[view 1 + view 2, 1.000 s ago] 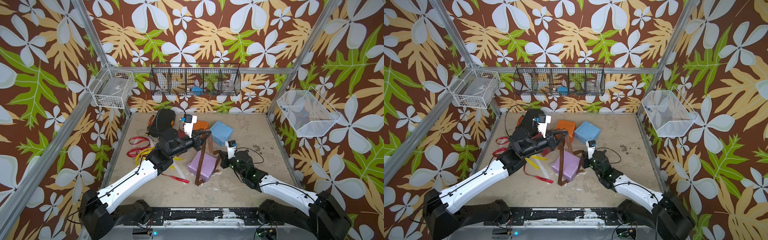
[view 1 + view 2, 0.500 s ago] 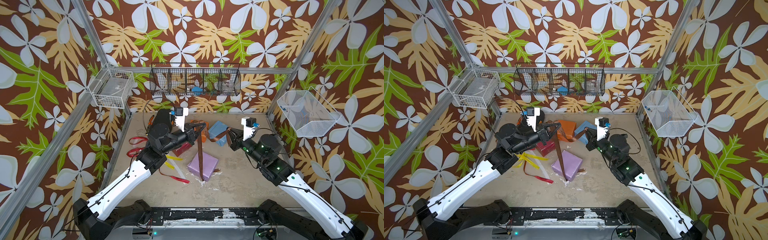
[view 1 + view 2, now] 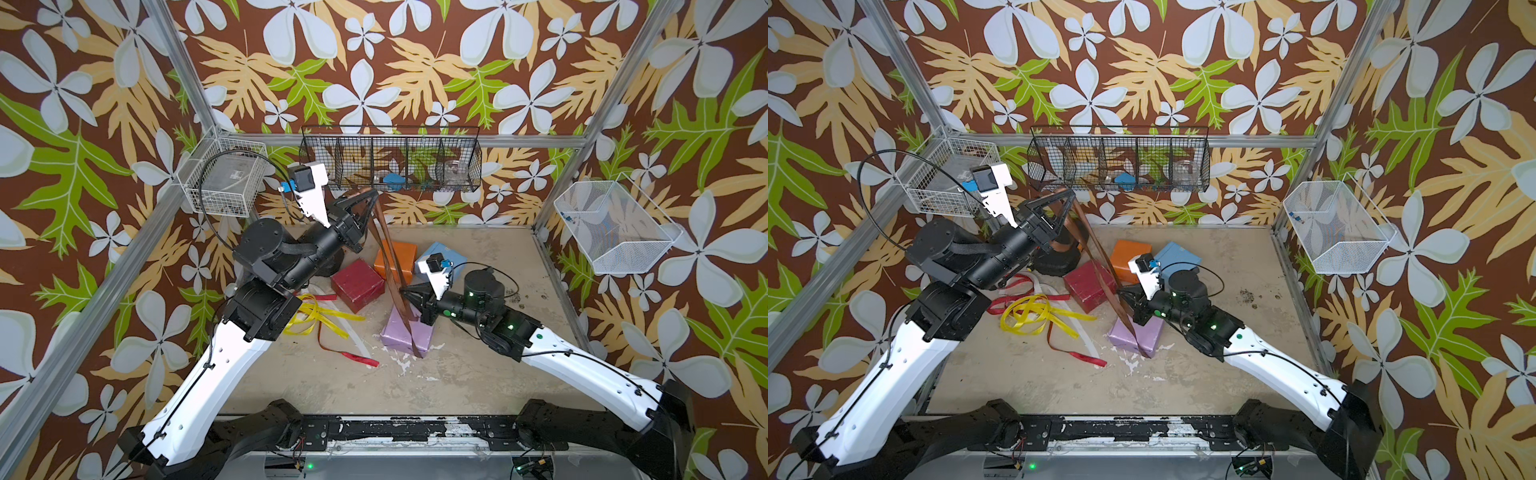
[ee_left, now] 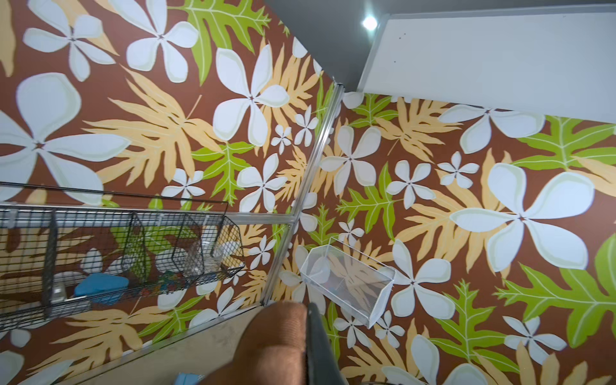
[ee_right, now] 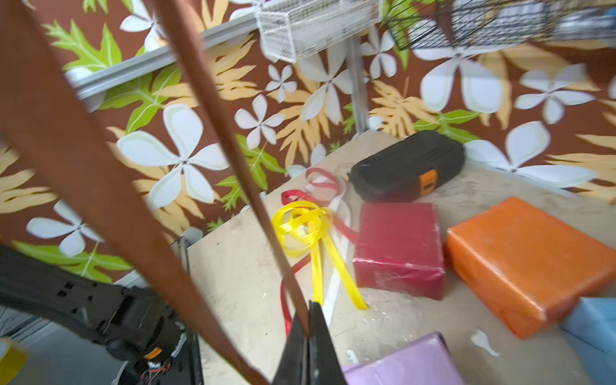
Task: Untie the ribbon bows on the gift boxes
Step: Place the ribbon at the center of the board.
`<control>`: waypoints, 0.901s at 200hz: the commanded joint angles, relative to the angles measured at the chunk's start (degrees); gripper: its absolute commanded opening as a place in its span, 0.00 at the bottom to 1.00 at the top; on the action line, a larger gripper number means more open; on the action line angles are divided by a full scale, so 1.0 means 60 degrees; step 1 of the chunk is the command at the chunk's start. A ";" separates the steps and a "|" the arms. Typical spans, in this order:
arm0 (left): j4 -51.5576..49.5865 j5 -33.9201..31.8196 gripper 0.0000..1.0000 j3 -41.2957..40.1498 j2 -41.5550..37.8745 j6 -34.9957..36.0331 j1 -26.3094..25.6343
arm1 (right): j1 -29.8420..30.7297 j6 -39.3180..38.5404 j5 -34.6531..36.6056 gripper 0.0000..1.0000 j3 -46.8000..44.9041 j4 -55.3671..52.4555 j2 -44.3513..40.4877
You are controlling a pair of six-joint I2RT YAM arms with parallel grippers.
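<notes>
Ribbon first: your left gripper is raised high near the back wall, clamped on the brown ribbon — two strands run down to the lilac box on the table. Your right gripper pinches one strand just above that box.

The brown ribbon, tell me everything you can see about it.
The brown ribbon is a thin, satin-looking strip, drawn up in two taut strands. The left gripper pinches its top, high near the back wall; the right gripper pinches one strand lower down. Its bottom end still runs down to the lilac box. No bow remains visible.
</notes>
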 commanded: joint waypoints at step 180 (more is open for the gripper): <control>0.0985 -0.0649 0.00 -0.6090 -0.0601 -0.1000 0.4775 | 0.2474 -0.0481 0.3279 0.82 0.3166 -0.2475 0.5487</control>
